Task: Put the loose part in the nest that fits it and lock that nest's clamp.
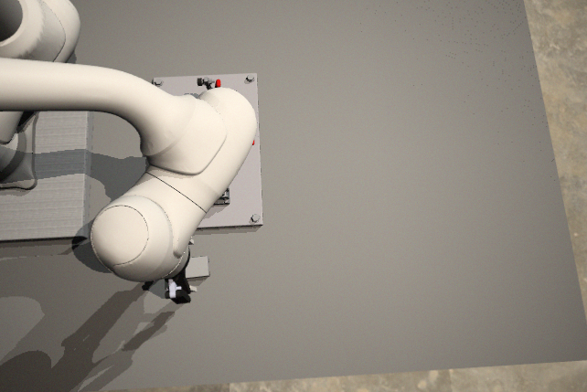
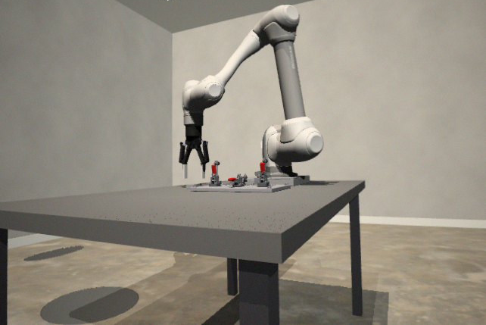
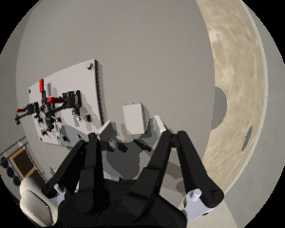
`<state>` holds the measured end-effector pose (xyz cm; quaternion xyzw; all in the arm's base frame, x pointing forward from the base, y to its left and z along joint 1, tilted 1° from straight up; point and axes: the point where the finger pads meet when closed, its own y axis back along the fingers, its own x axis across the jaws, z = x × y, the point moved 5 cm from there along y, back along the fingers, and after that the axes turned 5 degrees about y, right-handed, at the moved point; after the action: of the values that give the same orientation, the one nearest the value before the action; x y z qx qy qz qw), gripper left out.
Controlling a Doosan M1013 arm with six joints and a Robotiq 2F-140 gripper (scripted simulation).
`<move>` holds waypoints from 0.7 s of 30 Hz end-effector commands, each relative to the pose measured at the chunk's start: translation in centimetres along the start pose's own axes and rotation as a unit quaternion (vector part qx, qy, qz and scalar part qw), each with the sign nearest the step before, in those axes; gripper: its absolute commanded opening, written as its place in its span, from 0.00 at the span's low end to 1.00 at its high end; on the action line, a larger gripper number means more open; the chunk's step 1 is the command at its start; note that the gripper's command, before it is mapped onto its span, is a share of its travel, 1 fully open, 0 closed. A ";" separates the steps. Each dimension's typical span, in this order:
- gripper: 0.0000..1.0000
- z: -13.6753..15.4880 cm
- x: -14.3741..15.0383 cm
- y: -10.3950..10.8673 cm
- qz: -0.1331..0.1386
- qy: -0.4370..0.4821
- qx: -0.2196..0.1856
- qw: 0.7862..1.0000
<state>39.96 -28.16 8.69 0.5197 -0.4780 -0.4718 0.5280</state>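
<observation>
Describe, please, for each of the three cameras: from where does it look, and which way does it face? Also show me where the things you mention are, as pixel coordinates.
Top: above the table (image 1: pixel 389 179) (image 2: pixel 141 211), facing down; arm and part of gripper (image 1: pixel 179 290) (image 2: pixel 194 172) (image 3: pixel 133 127) show.
Exterior: beyond a table corner, slightly above the tabletop, facing the robot across it; arm and gripper show.
Wrist: on the arm's end, looking past the fingers to the loose part (image 1: pixel 197 267) (image 3: pixel 134 119); gripper shows large.
Top and wrist share the loose part and fixture plate (image 1: pixel 244 179) (image 2: pixel 280 188) (image 3: pixel 87 81).
</observation>
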 end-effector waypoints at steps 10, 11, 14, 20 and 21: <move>0.62 0.0 0.0 -0.5 0.000 0.000 0.000 1.000; 0.62 0.0 0.0 -0.5 0.000 0.000 0.000 1.000; 0.62 0.0 0.0 -0.5 0.000 0.000 0.000 1.000; 0.62 0.0 0.0 -0.5 0.000 0.000 0.000 1.000; 0.62 0.0 0.0 -0.5 0.000 0.000 0.000 1.000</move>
<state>39.96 -28.17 8.16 0.5197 -0.4780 -0.4718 0.5280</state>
